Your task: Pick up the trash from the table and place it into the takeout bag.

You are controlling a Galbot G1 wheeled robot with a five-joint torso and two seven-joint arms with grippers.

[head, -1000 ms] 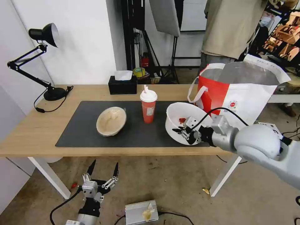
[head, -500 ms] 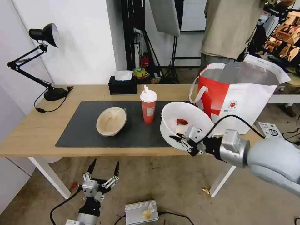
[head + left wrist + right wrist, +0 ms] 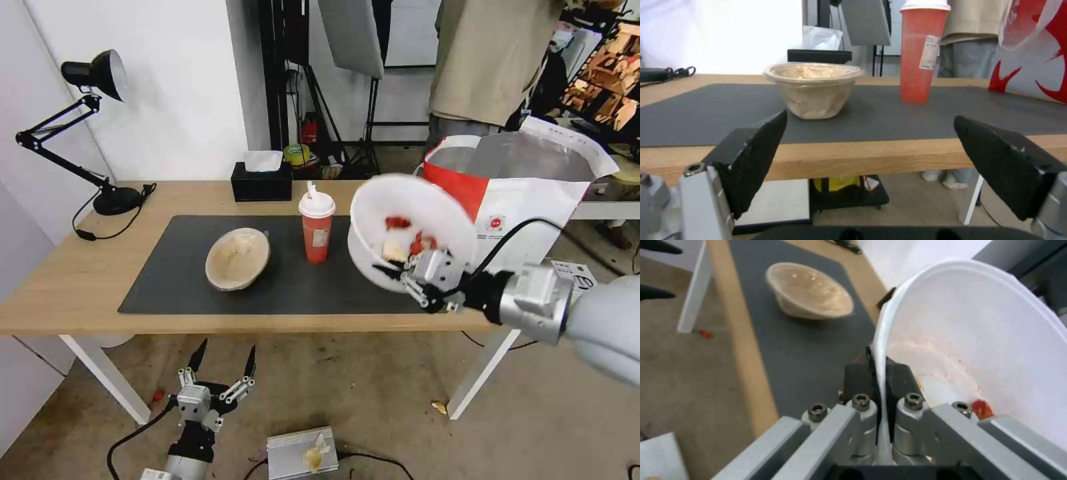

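Note:
My right gripper (image 3: pixel 401 279) is shut on the near rim of the wide white bowl (image 3: pixel 413 213), which hangs tilted above the table's (image 3: pixel 67 280) right end with red scraps inside. The right wrist view shows the fingers (image 3: pixel 900 373) pinching the white bowl's (image 3: pixel 978 333) thin rim. Right behind the bowl stands the takeout bag (image 3: pixel 533 193), mouth open. A red cup (image 3: pixel 317 230) with a white lid and a tan bowl (image 3: pixel 237 258) stand on the dark mat. My left gripper (image 3: pixel 223 360) hangs open below the table's front edge; its view faces the tan bowl (image 3: pixel 813 90) and red cup (image 3: pixel 922 50).
A black tissue box (image 3: pixel 262 180) sits at the table's back edge and a black desk lamp (image 3: pixel 93 77) at its far left. On the floor in front lies a silver metal box (image 3: pixel 301 453). White table legs (image 3: pixel 480 373) stand under the right end.
The right gripper has lifted the white bowl off the mat, carrying it up and toward the bag while tipping it more steeply. The left arm has stayed still.

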